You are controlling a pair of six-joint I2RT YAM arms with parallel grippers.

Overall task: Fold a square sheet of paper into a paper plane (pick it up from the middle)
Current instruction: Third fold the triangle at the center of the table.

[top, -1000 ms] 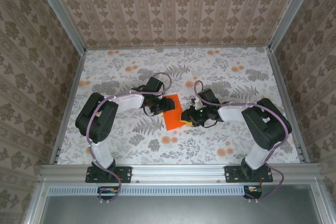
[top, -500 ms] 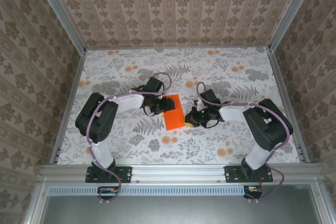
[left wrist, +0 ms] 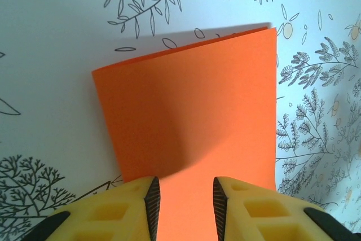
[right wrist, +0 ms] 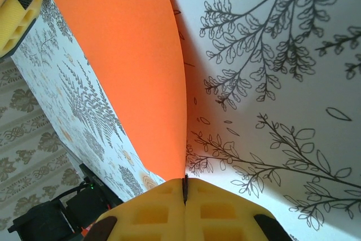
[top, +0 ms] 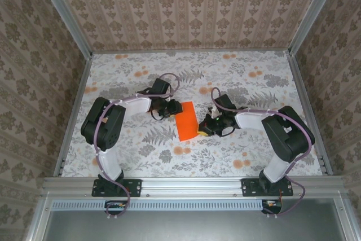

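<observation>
**A:** The right gripper [right wrist: 185, 189] has its jaws pressed flat together, and the square sheet of paper [right wrist: 130, 66] runs straight into that seam. By the look of it, it's pinching the very edge.

**B:** And the left gripper [left wrist: 184, 197]?

**A:** Jaws part-spread with a clear gap between them, gripping nothing. The orange sheet lies just ahead of that claw and under it, flat on the floral table [left wrist: 51, 43]. It looks doubled over into an oblong.

**B:** So where's the danger?

**A:** That right-hand pinch. It has only a sliver of paper, so I'd say a sharp pull could slip it free or tear the edge. And nothing is pressing the sheet down on the left side. If the right claw drags or lifts now, the whole sheet may slide and the layers could spring apart, and any crease would come out skewed.

**B:** And if the left simply closes?

**A:** On flat paper it risks bunching it up.
</observation>
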